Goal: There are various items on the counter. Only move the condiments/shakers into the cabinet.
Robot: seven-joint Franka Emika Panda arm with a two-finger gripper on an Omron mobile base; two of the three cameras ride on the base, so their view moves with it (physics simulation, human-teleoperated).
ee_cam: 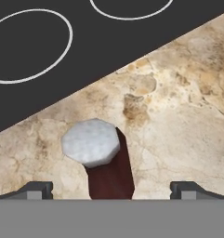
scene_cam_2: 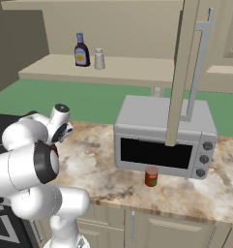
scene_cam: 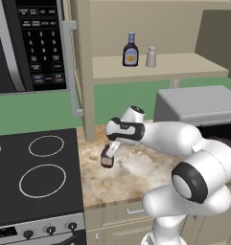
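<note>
- Slim brown-red bottle w/ grey-white cap (ee_cam: 104,162) is standing upright on speckled beige stone counter (scene_cam: 136,167), near black stovetop (scene_cam: 35,177); its long axis is pointing up at the hand
- Two-finger gripper (ee_cam: 111,190) is hanging right above it, fingers spread wide, pinching nothing; bottle is sitting between them, not touching

Two bottles are counted: a blue-capped dark bottle (scene_cam: 130,50) and a brown-red bottle (scene_cam: 107,156). One shaker (scene_cam: 151,57), one red can (scene_cam_2: 151,176) and one microwave (scene_cam_2: 164,138) are seen.
</note>
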